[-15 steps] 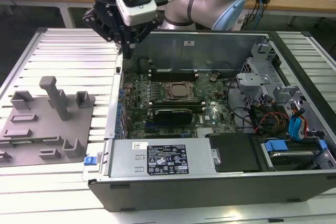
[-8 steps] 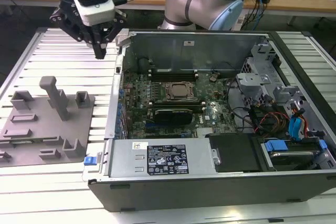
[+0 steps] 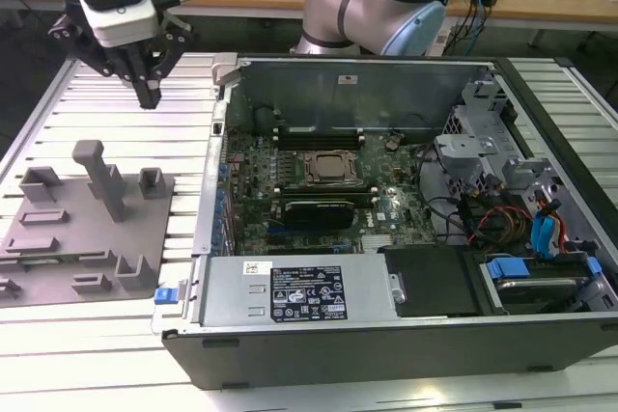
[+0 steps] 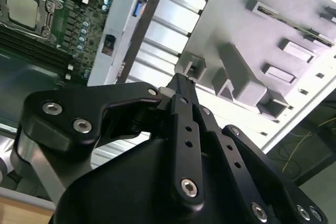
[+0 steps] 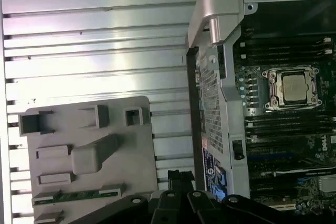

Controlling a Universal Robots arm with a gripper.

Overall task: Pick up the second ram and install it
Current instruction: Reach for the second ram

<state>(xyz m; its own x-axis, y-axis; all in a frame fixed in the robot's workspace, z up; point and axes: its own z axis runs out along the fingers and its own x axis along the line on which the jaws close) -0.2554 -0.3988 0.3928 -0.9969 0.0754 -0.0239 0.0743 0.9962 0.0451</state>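
Exterior view: gripper, upper left of frame, hangs above the slatted table, fingers pressed together, empty. First wrist view: second ram lies in a slot of the fixture plate. Risk: descending closed would jab the table; the fixture post could snag.

Exterior view | black-and-white label on the power supply, below the CPU socket | pale sticker on the case wall, above the socket | all print too small to read
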